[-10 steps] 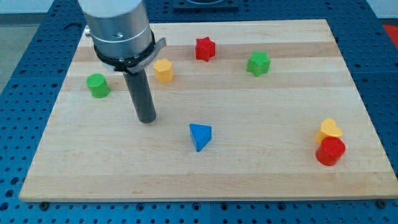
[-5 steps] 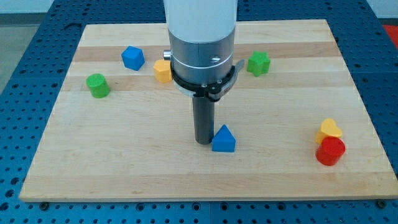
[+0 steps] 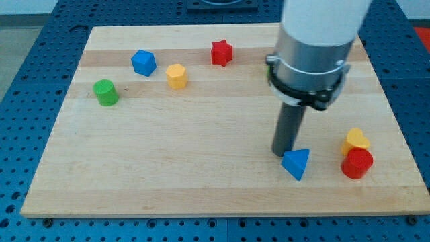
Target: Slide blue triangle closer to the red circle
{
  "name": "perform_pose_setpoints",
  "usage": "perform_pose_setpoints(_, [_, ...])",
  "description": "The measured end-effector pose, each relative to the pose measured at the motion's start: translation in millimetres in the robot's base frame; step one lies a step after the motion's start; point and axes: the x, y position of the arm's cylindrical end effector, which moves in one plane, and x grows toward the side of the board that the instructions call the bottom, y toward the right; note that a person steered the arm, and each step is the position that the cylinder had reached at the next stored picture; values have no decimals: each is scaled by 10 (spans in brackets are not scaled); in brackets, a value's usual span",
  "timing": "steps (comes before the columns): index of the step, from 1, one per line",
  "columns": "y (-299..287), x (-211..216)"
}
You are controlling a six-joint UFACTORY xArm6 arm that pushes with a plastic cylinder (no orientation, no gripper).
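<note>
The blue triangle [image 3: 296,163] lies near the view's bottom right on the wooden board [image 3: 201,168]. The red circle [image 3: 357,163], a short red cylinder, stands to its right with a gap of about one block's width between them. My tip [image 3: 283,152] rests on the board just left of and slightly above the triangle, touching or nearly touching its upper left edge. The rod rises to a grey and white arm that covers part of the board's upper right.
A yellow block [image 3: 355,140] touches the red circle's top side. A red star [image 3: 222,52], a yellow block [image 3: 176,76], a blue block [image 3: 143,62] and a green cylinder [image 3: 105,92] lie across the upper left. The arm hides the green block seen earlier.
My tip has moved from the board's left to its right, pushing the blue triangle rightward toward the red circle. The triangle has also turned. The other blocks have stayed put.
</note>
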Motion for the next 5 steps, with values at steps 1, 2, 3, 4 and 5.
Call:
perform_pose_setpoints(1, [-312, 88])
perform_pose_setpoints(2, [-334, 297])
perform_pose_setpoints(3, [33, 395])
perform_pose_setpoints(4, [452, 395])
perform_pose_setpoints(5, [618, 396])
